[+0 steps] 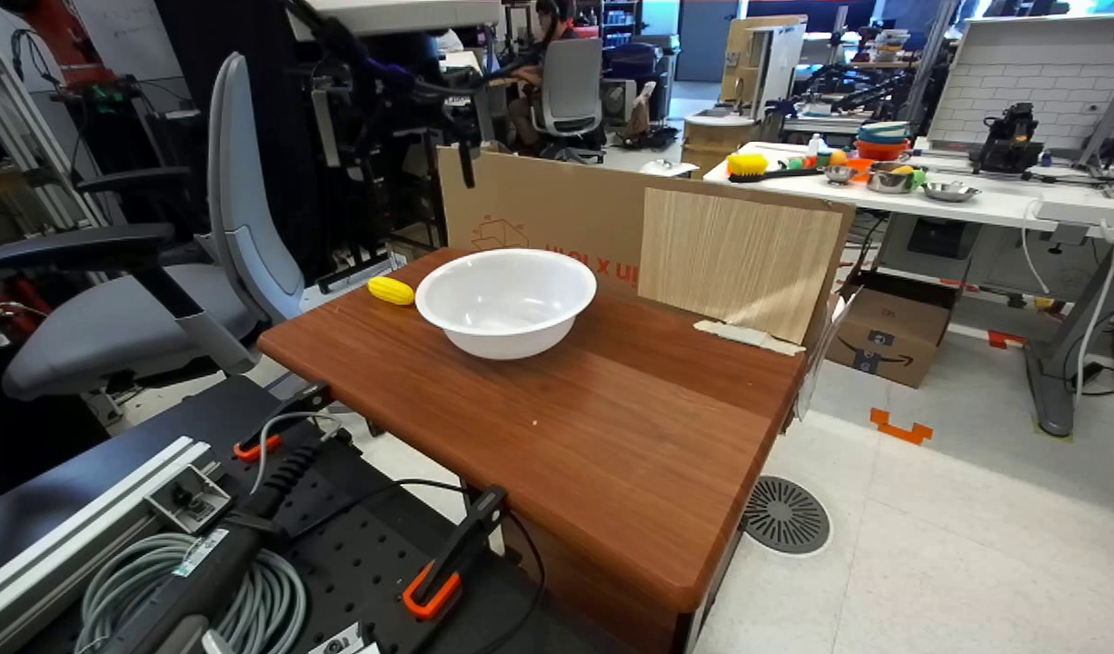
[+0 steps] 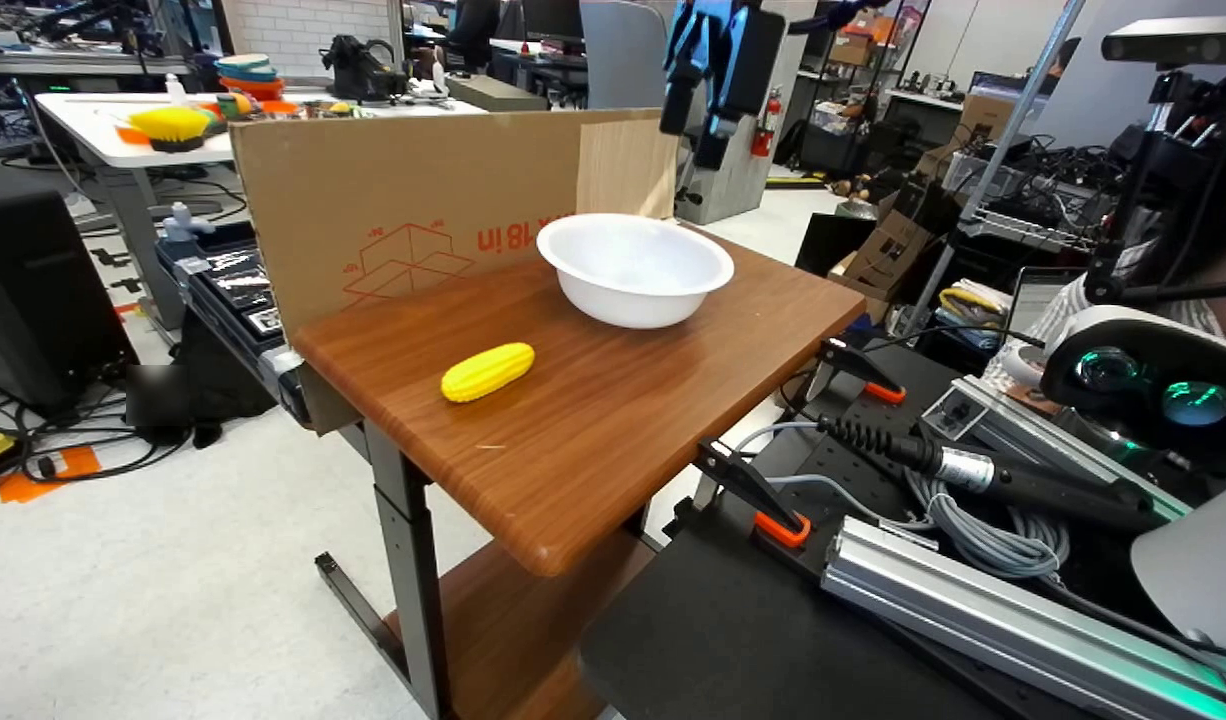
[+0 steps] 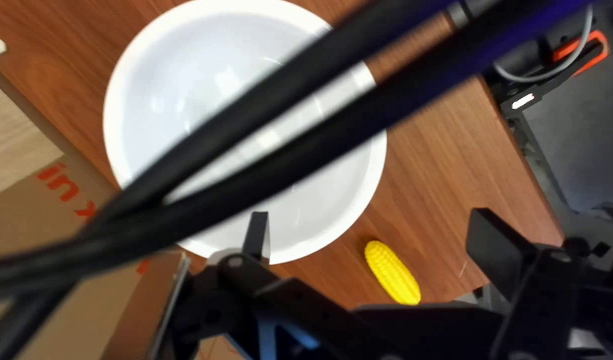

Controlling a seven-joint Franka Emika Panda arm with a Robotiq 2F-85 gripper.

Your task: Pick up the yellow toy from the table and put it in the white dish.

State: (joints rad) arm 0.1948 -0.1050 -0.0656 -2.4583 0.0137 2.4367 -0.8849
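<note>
In an exterior view, the toy corn cob (image 2: 488, 372) is laid on the worktop (image 2: 613, 400) at eight o'clock from the white bowl (image 2: 635, 275), apart, so grasping room is probably left. The tool (image 3: 374, 239) is held above, spread and empty, presumably for straddling.

- The yellow toy (image 2: 488, 372), bumpy and shaped like a corn cob, is lying flat on the table (image 2: 613, 410), near but apart from the white dish (image 2: 630, 302).
- The white dish, round and glossy with a flared rim, is sitting upright.
- The table, reddish-brown with wood grain, is carrying both.
</note>
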